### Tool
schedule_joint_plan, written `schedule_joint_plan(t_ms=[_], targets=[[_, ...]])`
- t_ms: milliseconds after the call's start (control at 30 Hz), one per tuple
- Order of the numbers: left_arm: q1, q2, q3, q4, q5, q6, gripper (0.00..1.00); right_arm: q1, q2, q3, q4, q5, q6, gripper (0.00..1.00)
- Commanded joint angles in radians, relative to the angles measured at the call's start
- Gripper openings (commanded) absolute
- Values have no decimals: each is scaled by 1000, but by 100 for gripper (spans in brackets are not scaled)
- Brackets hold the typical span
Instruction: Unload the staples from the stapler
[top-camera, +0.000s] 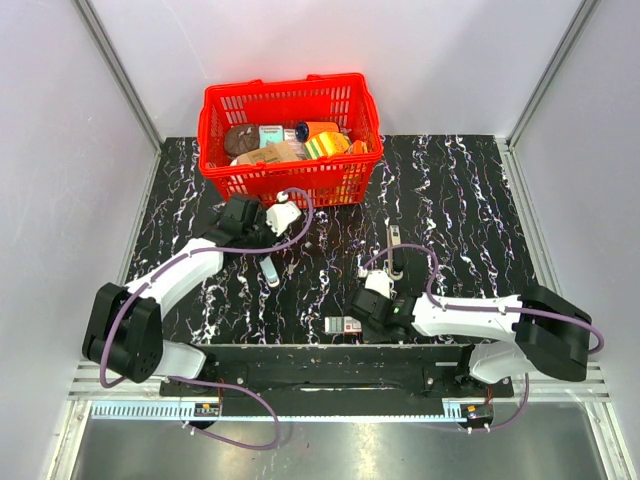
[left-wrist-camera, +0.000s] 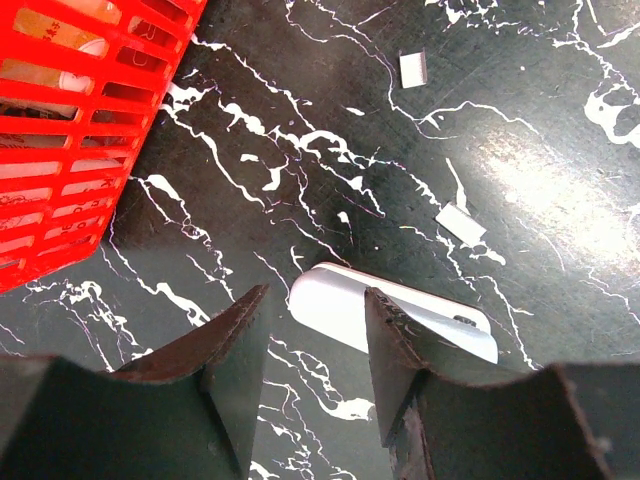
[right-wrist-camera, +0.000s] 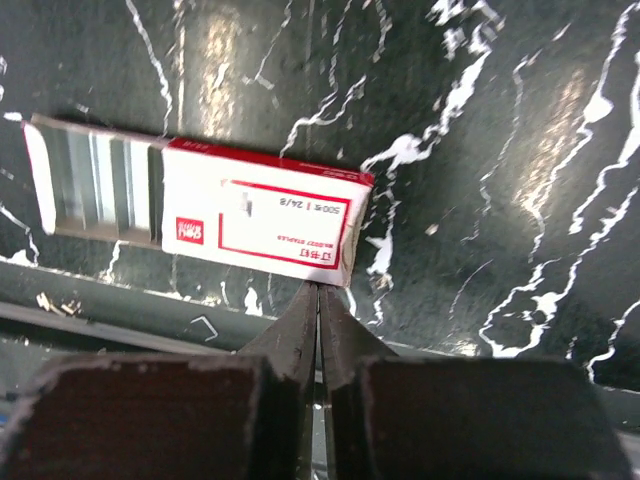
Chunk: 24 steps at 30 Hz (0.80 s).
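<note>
The staples are small pale blocks, lying flat on the black marbled table. In the left wrist view a larger white bar with one rounded end lies just past my fingertips, partly behind the right finger. My left gripper is open and empty above it. The stapler is a slim grey and dark piece beyond my right wrist, seen only in the top view. My right gripper is shut on nothing, its tips at the edge of the printed box.
A red basket full of goods stands at the back. A white and red staple box lies with its drawer pulled out. The small pale blocks of staples lie on the table. The metal rail runs at the near edge.
</note>
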Motion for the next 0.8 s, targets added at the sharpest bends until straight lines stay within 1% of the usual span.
schedule_joint_plan(t_ms=[0,200,367,567,767], targets=[[8,-41,0,13,-2,3,47,-47,-13,23,0,48,-49,6],[14,-55,-14,25,-3,1,47,-76,39,47,40,39,-85,6],[20,-61,-26,27,-2,8,47,-94,125,99,72,39,-128,6],[29,-80,-35,22,-3,18,47,-157,201,141,127,27,-186,5],[34,-90,-37,16,0,23,47,-191,310,236,153,1,-255,6]])
